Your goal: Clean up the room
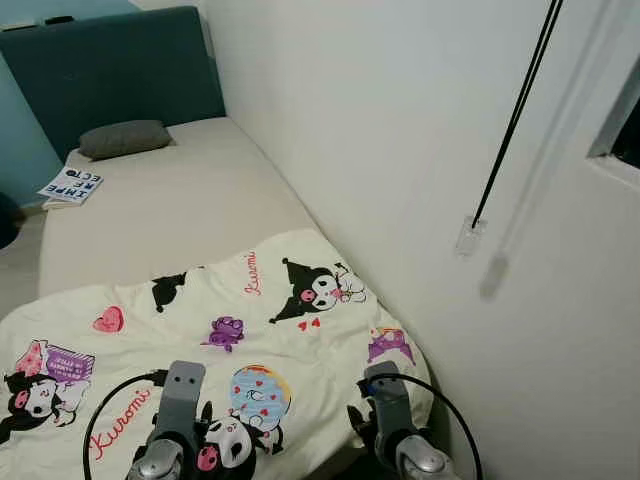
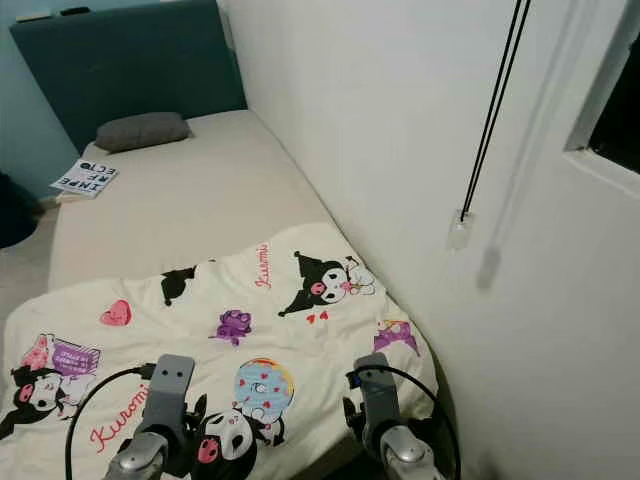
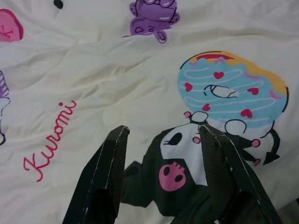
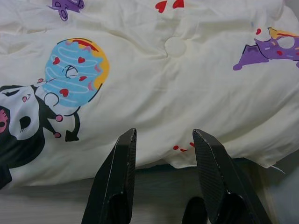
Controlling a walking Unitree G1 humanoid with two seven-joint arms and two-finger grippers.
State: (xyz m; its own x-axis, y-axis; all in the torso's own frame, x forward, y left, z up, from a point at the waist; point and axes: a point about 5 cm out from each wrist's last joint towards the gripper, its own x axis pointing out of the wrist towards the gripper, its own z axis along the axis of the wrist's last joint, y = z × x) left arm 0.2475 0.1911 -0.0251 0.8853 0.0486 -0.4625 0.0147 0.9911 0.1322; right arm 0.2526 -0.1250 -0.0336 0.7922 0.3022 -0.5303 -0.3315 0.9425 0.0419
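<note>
A cream Kuromi-print blanket [image 1: 200,300] lies spread over the near half of a beige bed [image 1: 180,205]. A grey pillow [image 1: 124,138] rests at the bed's head, and a magazine [image 1: 72,186] lies near its left edge. My left gripper [image 3: 163,130] hovers open just over the blanket, above a black cartoon figure and a blue donut print [image 3: 229,88]. My right gripper [image 4: 163,133] is open at the blanket's near edge [image 4: 187,161], with nothing between its fingers. Both arms come in low, the left arm [image 1: 175,410] and the right arm [image 1: 392,410].
A teal headboard [image 1: 110,70] stands at the far end. A white wall [image 1: 400,130] runs along the bed's right side, with a black cord [image 1: 515,120] hanging down to a small clear holder [image 1: 468,236]. A window corner [image 1: 625,125] is at the right.
</note>
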